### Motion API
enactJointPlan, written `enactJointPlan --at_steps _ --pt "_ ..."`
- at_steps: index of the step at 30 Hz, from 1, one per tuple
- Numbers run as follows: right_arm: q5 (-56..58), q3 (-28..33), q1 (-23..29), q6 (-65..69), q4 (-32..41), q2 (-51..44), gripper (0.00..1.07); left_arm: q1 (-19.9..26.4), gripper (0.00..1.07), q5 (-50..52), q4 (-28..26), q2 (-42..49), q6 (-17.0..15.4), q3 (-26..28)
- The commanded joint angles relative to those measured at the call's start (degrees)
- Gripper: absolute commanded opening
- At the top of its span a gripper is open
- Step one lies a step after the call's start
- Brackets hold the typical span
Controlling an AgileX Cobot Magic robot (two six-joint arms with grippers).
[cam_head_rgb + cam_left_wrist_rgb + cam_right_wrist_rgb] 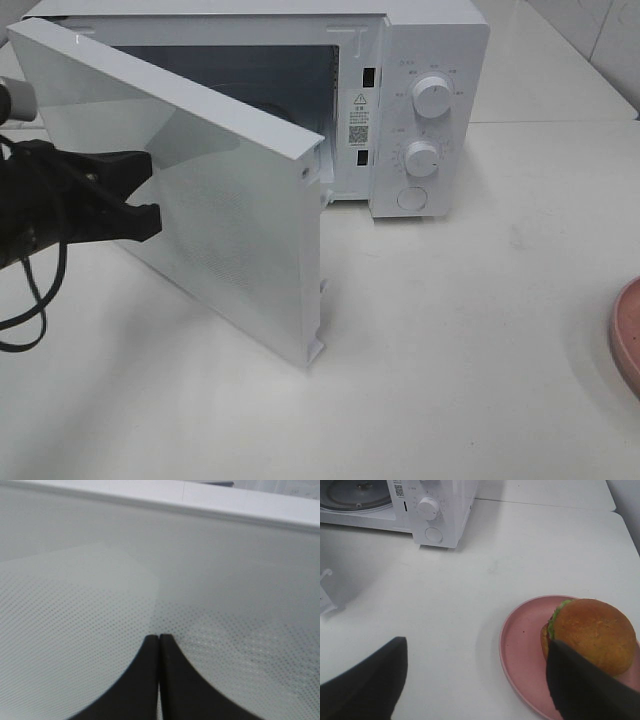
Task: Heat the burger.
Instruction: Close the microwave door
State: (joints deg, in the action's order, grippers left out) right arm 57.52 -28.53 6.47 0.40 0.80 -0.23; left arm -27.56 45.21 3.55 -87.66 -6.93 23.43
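Door (230, 210): stood open, closed left gripper (159, 637) against it.
Burger (592, 635): unheated on plate (520, 650); right gripper (475, 680) gaped, empty.

There is one microwave (400, 100) with one door (200, 190), two round knobs (432, 97) and one round button (412, 198) under them. One burger (592, 635) sits on one pink plate (520, 650). Two grippers: left (140, 195), right (475, 680).
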Motion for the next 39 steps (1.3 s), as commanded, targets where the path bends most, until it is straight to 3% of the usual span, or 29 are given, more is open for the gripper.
enactJointPlan --at_steps 1,10,17,22,37,39 --pt "-0.57 0.0 -0.34 -0.4 0.17 -1.49 0.74 -3.32 0.0 -2.06 -4.98 -2.12 3.04 3.95" --pt "-0.57 0.0 -0.34 -0.4 0.17 -1.49 0.74 -7.96 0.0 -3.27 -16.33 -6.36 6.93 9.68" --pt "-0.57 0.0 -0.34 -0.4 0.17 -1.49 0.74 -11.69 0.0 -4.81 -23.26 -11.0 12.89 16.9" --pt "-0.57 0.0 -0.34 -0.4 0.17 -1.49 0.74 -12.66 0.0 -5.1 -25.04 -14.21 14.84 21.49" --pt "-0.57 0.0 -0.34 -0.4 0.17 -1.49 0.74 -12.66 0.0 -5.61 -26.3 -21.49 15.07 32.6" --pt "-0.57 0.0 -0.34 -0.4 0.17 -1.49 0.74 -12.66 0.0 -5.61 -28.48 -22.52 15.87 34.09"
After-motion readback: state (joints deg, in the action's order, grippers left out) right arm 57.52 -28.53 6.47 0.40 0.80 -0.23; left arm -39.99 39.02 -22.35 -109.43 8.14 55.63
